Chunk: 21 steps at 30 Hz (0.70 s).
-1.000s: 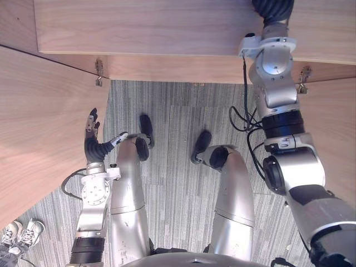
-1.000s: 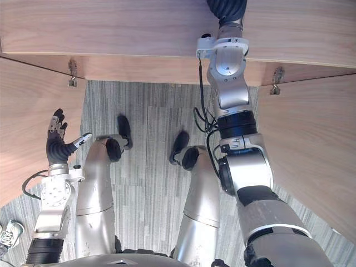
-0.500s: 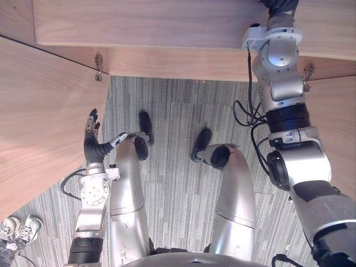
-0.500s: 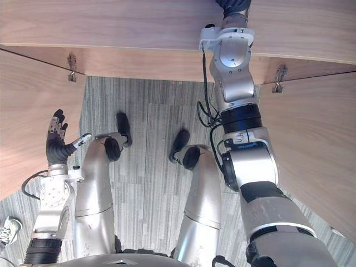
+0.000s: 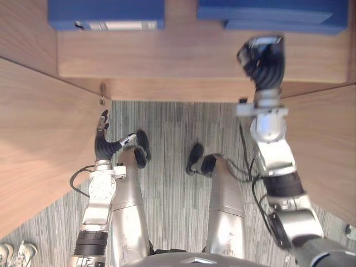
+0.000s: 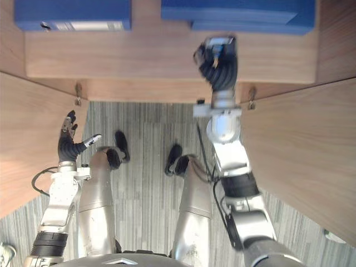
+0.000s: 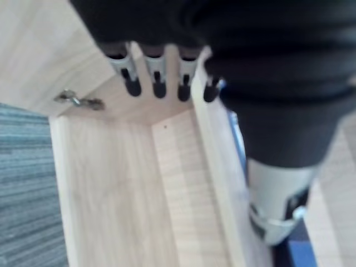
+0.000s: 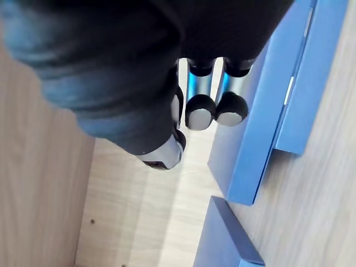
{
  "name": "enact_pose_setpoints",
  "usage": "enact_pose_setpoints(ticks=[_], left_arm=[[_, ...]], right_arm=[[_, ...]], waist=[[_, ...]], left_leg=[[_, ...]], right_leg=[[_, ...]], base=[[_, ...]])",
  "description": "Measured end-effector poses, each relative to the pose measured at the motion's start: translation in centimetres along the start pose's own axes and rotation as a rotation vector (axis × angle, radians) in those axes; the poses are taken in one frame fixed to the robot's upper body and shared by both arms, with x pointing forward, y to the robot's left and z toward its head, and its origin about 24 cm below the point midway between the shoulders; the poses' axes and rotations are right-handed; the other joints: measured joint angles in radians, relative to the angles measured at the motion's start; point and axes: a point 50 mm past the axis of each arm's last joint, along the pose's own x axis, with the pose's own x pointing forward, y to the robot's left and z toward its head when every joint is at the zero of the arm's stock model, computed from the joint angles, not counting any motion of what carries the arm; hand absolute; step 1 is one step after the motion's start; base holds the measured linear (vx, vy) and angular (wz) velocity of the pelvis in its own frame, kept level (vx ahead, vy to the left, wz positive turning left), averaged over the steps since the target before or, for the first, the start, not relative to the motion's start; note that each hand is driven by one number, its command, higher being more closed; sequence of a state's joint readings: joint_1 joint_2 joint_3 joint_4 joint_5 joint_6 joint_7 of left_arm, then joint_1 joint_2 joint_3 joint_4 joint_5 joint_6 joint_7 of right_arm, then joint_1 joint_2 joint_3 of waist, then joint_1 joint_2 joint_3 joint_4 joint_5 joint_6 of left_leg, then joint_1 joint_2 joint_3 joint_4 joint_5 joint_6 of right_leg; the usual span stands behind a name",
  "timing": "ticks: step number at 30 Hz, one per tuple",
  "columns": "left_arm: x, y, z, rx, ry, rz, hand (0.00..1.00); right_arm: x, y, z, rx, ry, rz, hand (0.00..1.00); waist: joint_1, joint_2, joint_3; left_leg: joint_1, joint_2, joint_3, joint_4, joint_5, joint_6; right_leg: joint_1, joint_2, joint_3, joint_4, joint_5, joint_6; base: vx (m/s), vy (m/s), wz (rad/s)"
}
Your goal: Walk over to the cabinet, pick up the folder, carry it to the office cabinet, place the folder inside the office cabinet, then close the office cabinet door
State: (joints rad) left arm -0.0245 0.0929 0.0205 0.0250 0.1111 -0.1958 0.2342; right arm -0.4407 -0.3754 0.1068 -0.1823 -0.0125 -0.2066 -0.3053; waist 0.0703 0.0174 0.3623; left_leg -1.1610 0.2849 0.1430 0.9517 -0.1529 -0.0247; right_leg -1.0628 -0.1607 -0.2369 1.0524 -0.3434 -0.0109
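Blue folders lie on the wooden cabinet shelf (image 5: 183,55): one folder (image 5: 105,14) at the far left and a stack of two folders (image 5: 272,14) at the far right. My right hand (image 5: 264,61) hovers over the front of the shelf, just short of the right stack. It holds nothing and its fingers (image 8: 200,111) are curled in, with the blue folders (image 8: 261,111) past them. My left hand (image 5: 103,133) is low, beside the open left door (image 5: 39,139), its fingers (image 7: 156,78) straight and empty.
Both cabinet doors stand open, the right door (image 5: 328,150) angling out beside my right arm. Metal hinges (image 5: 102,93) sit under the shelf's front edge. Grey striped carpet (image 5: 172,133) lies below. A person's shoes (image 5: 16,253) show at the lower left.
The camera has tilted up, bringing the shelf's folders into view. My right arm has drawn back, so its hand now shows over the shelf front. The left hand has kept its pose.
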Motion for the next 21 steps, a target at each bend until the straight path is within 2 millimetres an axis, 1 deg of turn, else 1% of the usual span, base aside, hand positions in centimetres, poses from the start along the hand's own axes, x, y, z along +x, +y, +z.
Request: enact_pose_setpoints(ticks=[1,2,3,5,6,8,9,11,12,14,16,17,18,19,20,21], left_arm=[[-0.4,-0.3,-0.6,0.012,0.024,-0.016,0.0],[-0.7,-0.6,-1.1,0.015,0.05,-0.03,0.0],[-0.9,-0.7,-1.3,0.014,0.06,-0.037,0.0],[-1.9,-1.1,-2.3,0.011,0.111,-0.054,0.0],[-2.2,-1.2,-2.7,0.014,0.127,-0.058,0.0],[-3.4,-1.1,-4.0,0.026,0.193,-0.067,0.0],[-3.7,-1.1,-4.4,0.029,0.211,-0.07,0.0],[-5.1,-1.2,-5.9,0.04,0.288,-0.09,0.0],[-5.3,-1.2,-6.2,0.043,0.306,-0.092,0.0],[-6.0,-1.0,-7.1,0.054,0.351,-0.096,0.0],[-7.0,-1.0,-8.3,0.067,0.414,-0.104,0.0],[-7.3,-1.0,-8.7,0.071,0.435,-0.107,0.0],[-7.8,-0.9,-9.6,0.081,0.481,-0.109,0.0],[-8.4,-1.0,-10.5,0.09,0.528,-0.116,0.0],[-8.7,-1.0,-10.9,0.093,0.553,-0.118,0.0],[-9.2,-1.1,-11.6,0.096,0.598,-0.123,0.0]], right_arm=[[-1.5,0.7,-0.6,0.008,0.038,0.028,1.0],[-3.1,1.4,-1.1,0.016,0.083,0.068,1.0],[-3.9,1.8,-1.2,0.031,0.106,0.084,1.0],[-7.4,3.1,-2.2,0.077,0.216,0.133,1.0],[-8.3,3.4,-2.5,0.08,0.251,0.15,1.0],[-11.8,4.8,-4.2,0.109,0.407,0.192,1.0],[-12.6,5.1,-4.7,0.105,0.448,0.2,1.0],[-16.1,5.8,-6.9,0.108,0.632,0.214,1.0],[-17.0,5.9,-7.4,0.108,0.68,0.209,1.0],[-19.4,6.1,-8.9,0.108,0.816,0.188,1.0],[-22.7,5.7,-10.1,0.092,0.973,0.157,1.0],[-23.6,5.6,-10.4,0.081,1.016,0.154,1.0],[-25.2,5.3,-11.1,0.061,1.097,0.143,1.0],[-27.0,4.8,-11.7,0.042,1.182,0.135,1.0],[-27.9,4.6,-11.9,0.032,1.228,0.134,1.0],[-29.3,4.2,-12.4,0.008,1.302,0.132,1.0]], waist=[[-0.008,-0.007,-0.023],[-0.015,-0.021,-0.044],[-0.018,-0.027,-0.049],[-0.025,-0.044,-0.082],[-0.025,-0.048,-0.086],[-0.033,-0.059,-0.104],[-0.033,-0.06,-0.106],[-0.034,-0.068,-0.149],[-0.034,-0.069,-0.156],[-0.031,-0.076,-0.166],[-0.035,-0.075,-0.197],[-0.037,-0.074,-0.208],[-0.041,-0.073,-0.231],[-0.046,-0.073,-0.241],[-0.048,-0.072,-0.244],[-0.053,-0.069,-0.255]], left_leg=[[0.049,0.001,0.006,-0.029,0.0,0.0],[0.105,-0.002,0.017,-0.067,0.001,0.0],[0.138,-0.004,0.024,-0.087,0.003,0.002],[0.25,-0.016,0.038,-0.157,0.001,0.002],[0.282,-0.019,0.044,-0.175,0.001,0.002],[0.403,-0.036,0.061,-0.245,0.001,0.002],[0.433,-0.04,0.066,-0.262,0.002,0.002],[0.516,-0.057,0.085,-0.317,0.002,0.002],[0.538,-0.06,0.089,-0.331,0.003,0.003],[0.623,-0.074,0.113,-0.394,0.016,0.002],[0.71,-0.095,0.133,-0.481,0.037,-0.001],[0.726,-0.1,0.136,-0.503,0.045,-0.002],[0.756,-0.108,0.141,-0.55,0.062,-0.006],[0.795,-0.122,0.144,-0.605,0.085,-0.008],[0.817,-0.13,0.148,-0.634,0.098,-0.009],[0.855,-0.144,0.158,-0.695,0.126,-0.01]], right_leg=[[0.053,0.008,-0.004,-0.044,0.009,0.003],[0.106,0.011,-0.004,-0.091,0.019,0.009],[0.139,0.013,-0.004,-0.116,0.025,0.012],[0.259,0.021,-0.008,-0.213,0.046,0.022],[0.291,0.022,-0.008,-0.236,0.052,0.026],[0.418,0.023,-0.012,-0.331,0.071,0.039],[0.448,0.023,-0.013,-0.352,0.076,0.042],[0.53,0.021,-0.012,-0.42,0.092,0.051],[0.553,0.021,-0.012,-0.438,0.096,0.053],[0.623,0.021,0.001,-0.497,0.115,0.059],[0.699,0.023,0.006,-0.581,0.143,0.065],[0.715,0.024,0.007,-0.602,0.151,0.064],[0.742,0.027,0.005,-0.651,0.17,0.067],[0.774,0.03,0.006,-0.7,0.189,0.069],[0.794,0.031,0.006,-0.726,0.201,0.07],[0.824,0.033,0.009,-0.778,0.224,0.073]], base=[[0.09,0.016,-0.06],[0.14,0.03,-0.05],[0.15,0.047,-0.01],[0.14,0.061,0.03],[0.14,0.064,0.06],[0.14,0.064,0.08],[0.13,0.059,0.05],[0.13,0.05,0.02],[0.13,0.047,0.0],[0.12,0.043,-0.08],[0.09,0.023,-0.1],[0.09,0.009,-0.04],[0.08,0.005,-0.03],[0.09,0.005,-0.03],[0.07,0.008,-0.08],[0.07,0.008,-0.05]])
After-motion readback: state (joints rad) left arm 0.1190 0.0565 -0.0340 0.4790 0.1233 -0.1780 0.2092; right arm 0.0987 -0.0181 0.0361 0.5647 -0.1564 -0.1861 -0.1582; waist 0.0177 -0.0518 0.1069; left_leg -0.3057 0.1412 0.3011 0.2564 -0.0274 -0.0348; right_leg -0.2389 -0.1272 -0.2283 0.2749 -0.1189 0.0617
